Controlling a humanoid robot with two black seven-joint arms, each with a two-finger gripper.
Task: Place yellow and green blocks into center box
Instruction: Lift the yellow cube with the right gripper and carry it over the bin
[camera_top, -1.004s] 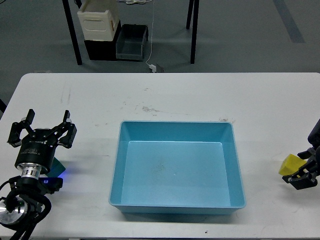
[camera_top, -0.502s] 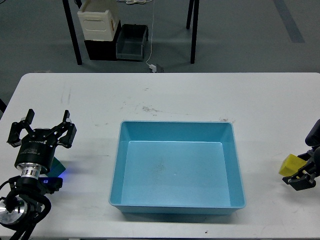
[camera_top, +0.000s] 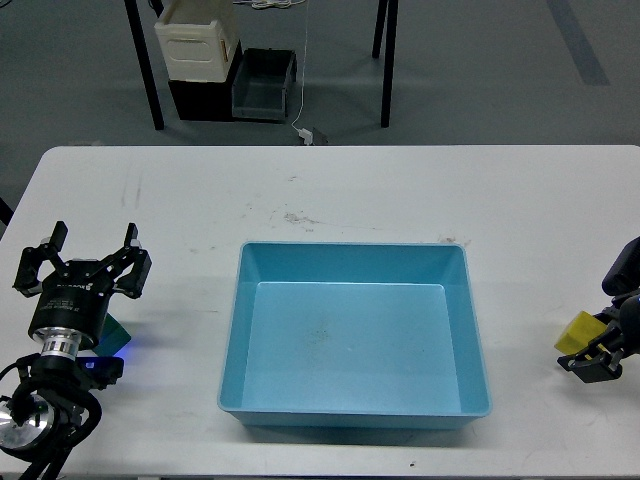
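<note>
two blocks, one box

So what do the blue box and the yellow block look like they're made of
The blue box looks like molded plastic: uniform colour, smooth satin walls, rounded rim. The yellow block looks matte, maybe foam or painted wood; too small to tell.
</note>
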